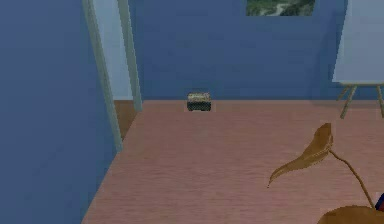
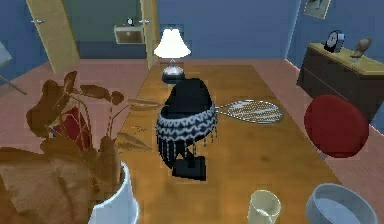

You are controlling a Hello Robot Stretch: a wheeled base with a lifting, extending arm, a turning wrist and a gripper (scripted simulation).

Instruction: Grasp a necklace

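On wooden table [image 2: 255,160]: fringed necklace [image 2: 185,128] draped round black bust [image 2: 190,97].

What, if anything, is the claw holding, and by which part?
It cannot be told. The dark stand with the patterned fringe stands on the wooden table.

Both cameras are looking out and away from the robot at this moment, and its own body is not coming through for us. Colours, shapes, cables, screws and markings cannot be told from these views.
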